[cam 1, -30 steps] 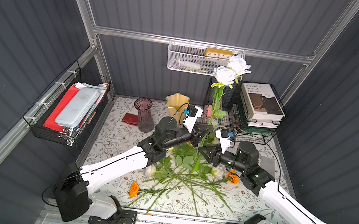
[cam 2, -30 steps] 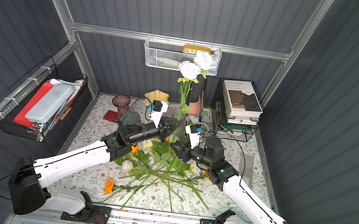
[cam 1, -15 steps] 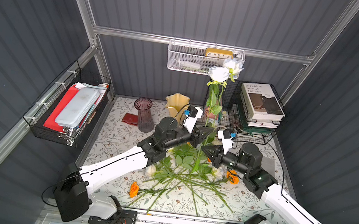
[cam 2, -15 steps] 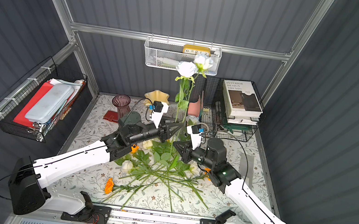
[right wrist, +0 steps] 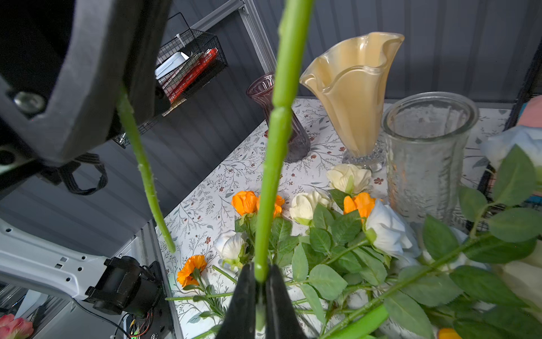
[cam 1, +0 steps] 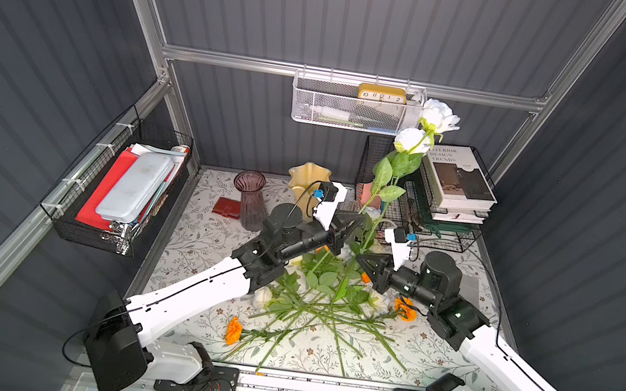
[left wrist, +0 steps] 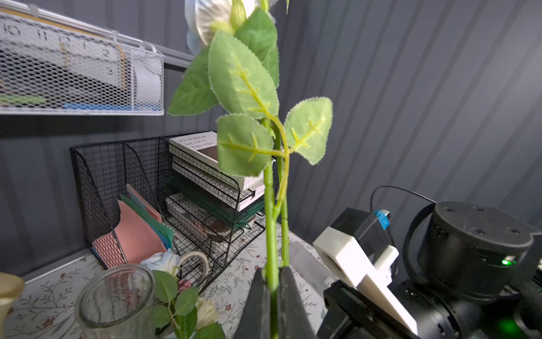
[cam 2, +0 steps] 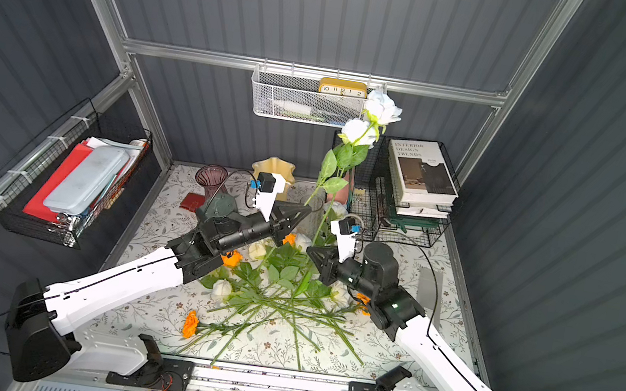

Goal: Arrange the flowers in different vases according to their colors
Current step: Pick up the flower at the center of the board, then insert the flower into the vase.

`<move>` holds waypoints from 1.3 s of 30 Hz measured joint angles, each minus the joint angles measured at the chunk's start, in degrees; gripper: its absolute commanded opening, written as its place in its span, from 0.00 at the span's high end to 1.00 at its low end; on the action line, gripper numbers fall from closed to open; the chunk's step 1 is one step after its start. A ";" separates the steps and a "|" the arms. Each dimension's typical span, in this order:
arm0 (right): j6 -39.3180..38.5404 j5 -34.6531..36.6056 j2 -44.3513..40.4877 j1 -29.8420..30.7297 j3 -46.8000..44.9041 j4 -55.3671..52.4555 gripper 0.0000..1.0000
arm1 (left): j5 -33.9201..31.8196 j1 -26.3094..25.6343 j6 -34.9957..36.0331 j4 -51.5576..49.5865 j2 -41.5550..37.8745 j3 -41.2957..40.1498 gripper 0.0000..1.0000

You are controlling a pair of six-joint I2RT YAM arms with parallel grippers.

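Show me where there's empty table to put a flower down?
Bare cloth lies along the left edge, between the wallet, the purple vase and the left arm. Another bare patch sits at the front right, between the flower pile and the right arm. The middle is crowded with that pile and both arms.

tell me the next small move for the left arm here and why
Probably carry the left gripper toward the yellow vase until its stem's free lower end hangs over the mouth. Both it and the right gripper are shut on one white rose stem each; the left one's end dangles free, and the vase stands empty close by.
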 measured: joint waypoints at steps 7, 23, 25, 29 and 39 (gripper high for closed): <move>-1.97 3.39 -2.71 -1.46 0.61 -4.42 1.00 | -6.12 0.00 1.44 -0.94 -2.99 -0.09 1.00; -5.46 5.01 5.33 -5.20 10.54 -5.42 1.00 | -12.31 14.14 12.98 14.80 1.81 7.28 1.00; -5.75 5.81 7.91 -5.20 10.82 -3.80 1.00 | -10.91 15.04 13.49 18.56 5.18 9.60 1.00; -6.95 7.10 16.11 -5.20 13.81 0.00 1.00 | -7.65 15.15 13.64 25.11 10.45 12.28 1.00; -11.37 14.03 35.60 -5.20 23.58 12.74 1.00 | -1.29 15.89 5.81 46.34 14.34 9.03 1.00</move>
